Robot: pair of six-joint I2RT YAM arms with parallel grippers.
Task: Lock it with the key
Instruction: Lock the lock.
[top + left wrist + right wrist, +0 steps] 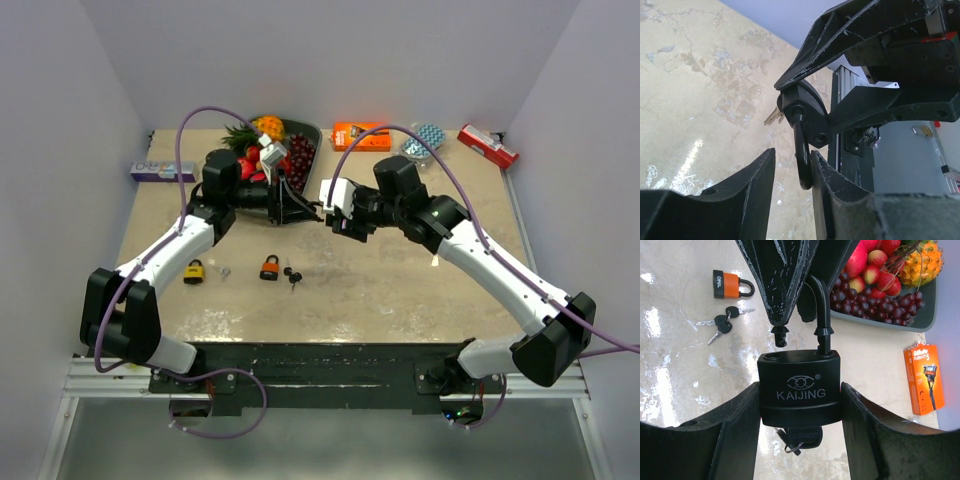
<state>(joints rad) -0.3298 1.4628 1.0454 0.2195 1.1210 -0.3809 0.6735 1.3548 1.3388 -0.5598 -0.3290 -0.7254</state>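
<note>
A black KAIJING padlock (799,370) hangs in mid-air between both arms above the table's middle (323,213). My right gripper (800,390) is shut on its body, one finger on each side. A black key (805,436) with a ring sticks out of its underside. The shackle (822,315) is raised, its free end out of the hole. My left gripper (792,155) is open around the shackle (801,160). The shackle touches one finger (822,172); the other stands apart.
An orange padlock (270,267) with black keys (291,275) and a yellow padlock (194,271) lie on the near table. A fruit tray (318,130), an orange razor box (360,134), a blister pack (425,140), a red box (488,146) and a toothpaste box (160,171) line the back.
</note>
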